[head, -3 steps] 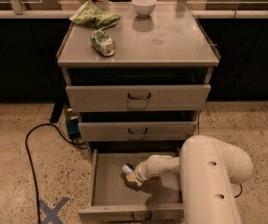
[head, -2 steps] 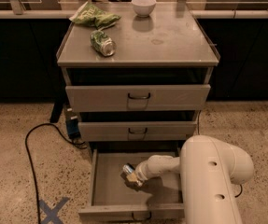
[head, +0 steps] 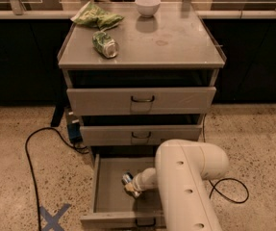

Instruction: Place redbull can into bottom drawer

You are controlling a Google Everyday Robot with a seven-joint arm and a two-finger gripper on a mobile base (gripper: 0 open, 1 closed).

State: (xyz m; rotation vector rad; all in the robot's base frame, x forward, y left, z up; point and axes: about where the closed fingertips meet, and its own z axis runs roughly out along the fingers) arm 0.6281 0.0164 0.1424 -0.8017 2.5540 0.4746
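The bottom drawer (head: 109,196) is pulled open, showing its flat grey floor. My white arm reaches down into it from the lower right. My gripper (head: 131,186) is low inside the drawer, near the middle, and is shut on the redbull can (head: 127,179). The can's silver and blue end sticks out to the upper left of the fingers, close to the drawer floor. Whether the can touches the floor cannot be told. My arm hides the right part of the drawer.
The two upper drawers (head: 142,100) are slightly open. On the cabinet top (head: 176,42) lie a green can (head: 105,44), a green chip bag (head: 96,17) and a white bowl (head: 147,5). A black cable (head: 29,153) and a blue tape cross (head: 53,218) are on the floor to the left.
My gripper and the can have shifted slightly to the left inside the bottom drawer. Nothing else has moved.
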